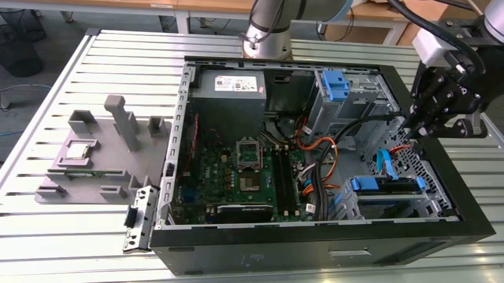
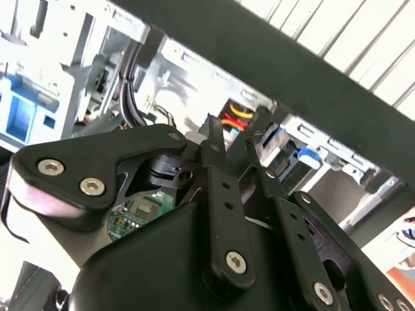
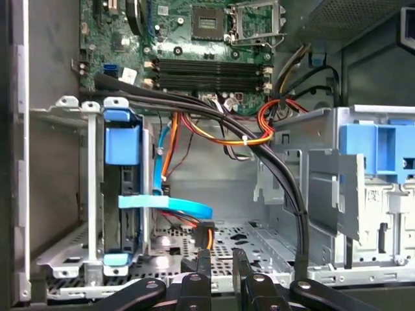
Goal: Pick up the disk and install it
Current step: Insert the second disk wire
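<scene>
My gripper (image 1: pixel 416 131) hangs over the open computer case (image 1: pixel 441 194) at the exterior view's right edge, fingers (image 3: pixel 204 259) close together with nothing between them. It is slightly open, though the tips are partly hidden in both wrist views. Just past the fingertips sits an orange cable connector (image 3: pixel 207 234) on the case floor. The disk (image 3: pixel 121 194) stands on edge in its bay, blue carrier around it, a flat blue cable (image 3: pixel 167 205) running off its side. Black cables (image 3: pixel 259 152) cross above. Further off lie the motherboard (image 1: pixel 244 177) and the grey power supply (image 1: pixel 230 87).
</scene>
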Available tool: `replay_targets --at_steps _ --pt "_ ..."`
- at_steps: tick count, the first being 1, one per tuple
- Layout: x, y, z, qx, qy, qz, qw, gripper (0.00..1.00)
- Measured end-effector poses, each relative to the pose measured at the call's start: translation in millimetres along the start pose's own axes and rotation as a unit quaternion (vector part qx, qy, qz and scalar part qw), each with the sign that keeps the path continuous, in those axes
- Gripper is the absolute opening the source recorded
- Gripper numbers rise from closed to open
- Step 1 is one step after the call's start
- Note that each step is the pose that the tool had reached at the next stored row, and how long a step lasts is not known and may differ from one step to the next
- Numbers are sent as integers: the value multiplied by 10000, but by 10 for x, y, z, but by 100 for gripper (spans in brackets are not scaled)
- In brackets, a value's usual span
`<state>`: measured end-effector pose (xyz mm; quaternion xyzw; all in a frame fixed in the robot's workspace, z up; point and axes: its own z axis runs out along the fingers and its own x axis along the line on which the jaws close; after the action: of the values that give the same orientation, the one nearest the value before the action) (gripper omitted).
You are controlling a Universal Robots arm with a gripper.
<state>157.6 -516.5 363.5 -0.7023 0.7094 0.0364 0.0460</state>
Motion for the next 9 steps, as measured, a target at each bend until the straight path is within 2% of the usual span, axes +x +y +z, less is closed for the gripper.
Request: replay_targets --at_steps 9 --pt "-9 -132 12 -1 29 5 10000 28"
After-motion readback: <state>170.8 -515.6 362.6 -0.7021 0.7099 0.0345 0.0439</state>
